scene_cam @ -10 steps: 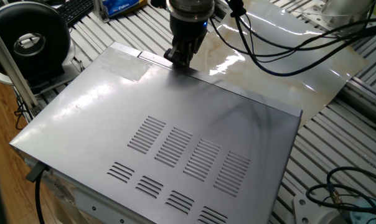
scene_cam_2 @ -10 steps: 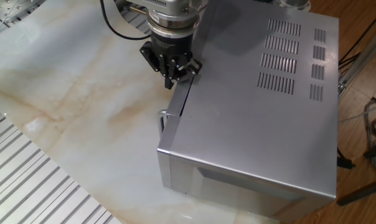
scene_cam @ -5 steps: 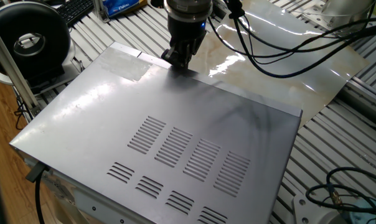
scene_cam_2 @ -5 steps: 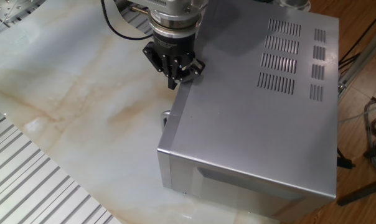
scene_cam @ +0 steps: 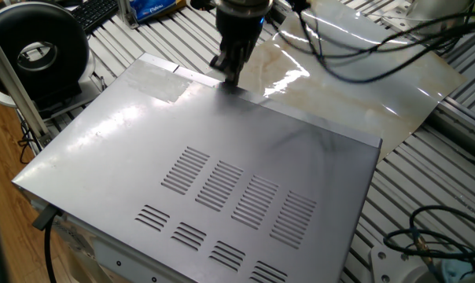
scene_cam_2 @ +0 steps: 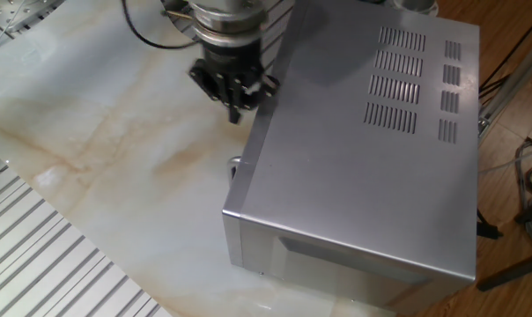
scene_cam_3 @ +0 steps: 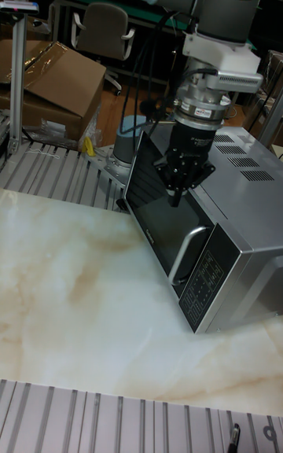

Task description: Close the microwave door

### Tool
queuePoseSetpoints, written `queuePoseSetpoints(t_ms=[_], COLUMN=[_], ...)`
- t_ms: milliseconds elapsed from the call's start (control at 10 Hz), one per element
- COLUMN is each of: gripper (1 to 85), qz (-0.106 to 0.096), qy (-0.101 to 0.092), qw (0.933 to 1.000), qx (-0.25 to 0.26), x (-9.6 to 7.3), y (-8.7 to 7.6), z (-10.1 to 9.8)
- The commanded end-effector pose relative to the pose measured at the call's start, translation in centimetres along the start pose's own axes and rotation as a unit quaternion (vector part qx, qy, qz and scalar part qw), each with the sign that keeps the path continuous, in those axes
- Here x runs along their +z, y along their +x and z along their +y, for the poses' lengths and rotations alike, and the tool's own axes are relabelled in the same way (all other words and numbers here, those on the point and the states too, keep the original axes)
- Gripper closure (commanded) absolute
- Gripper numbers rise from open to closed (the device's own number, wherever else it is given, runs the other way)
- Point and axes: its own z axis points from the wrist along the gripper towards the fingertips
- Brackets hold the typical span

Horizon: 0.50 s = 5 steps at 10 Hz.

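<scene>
One microwave (scene_cam: 143, 149), the biggest thing on the table, sits directly on the body side of the gripper (scene_cam_2: 235, 110). Its top carries four tall and four short blocks of vent slots and one tape patch (scene_cam: 163, 82). One beige marbled sheet (scene_cam_2: 99, 150) spreads out on the opposite side of the gripper, away from the box.

One microwave door (scene_cam_3: 157, 201) lies right against the fingertips, between them and the oven body. Its long axis runs sideways past the gripper, along the front top edge of the box. The gripper is pointed down at that edge, partway along the door's length rather than at either end. The pictures do not settle whether the tips actually touch the dark face.

From the other fixed view the door looks flush with the box, with no gap showing. I judge the door to be shut, or very nearly so. Any remaining push would go straight from the gripper toward the body, square to the door's long axis.

One round black fan (scene_cam: 37, 51) stands well apart, beyond the far corner of the microwave.

One arm serves the table, so no choice of side arises.

One door handle (scene_cam_3: 189, 252) hangs below and to one side of the fingertips.

The jaws look drawn together with nothing between them.
</scene>
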Motion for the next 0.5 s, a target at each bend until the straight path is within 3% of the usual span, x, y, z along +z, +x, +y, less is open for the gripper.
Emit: queuePoseSetpoints(t_ms=[0,100,200,300,400], gripper=[84.7,84.7,84.7,84.7,84.7], qz=[0.001,0.006,0.003,0.001,0.001], qy=[0.018,0.028,0.022,0.034,0.031], qw=[0.9998,0.9996,0.9997,0.9994,0.9993], qx=[-0.002,0.0,-0.001,0.012,0.022], x=[-2.4,-3.1,-3.4,-3.4,-3.4], y=[0.2,0.7,0.8,0.9,0.9], z=[-3.5,-5.3,-6.2,-6.8,-6.7])
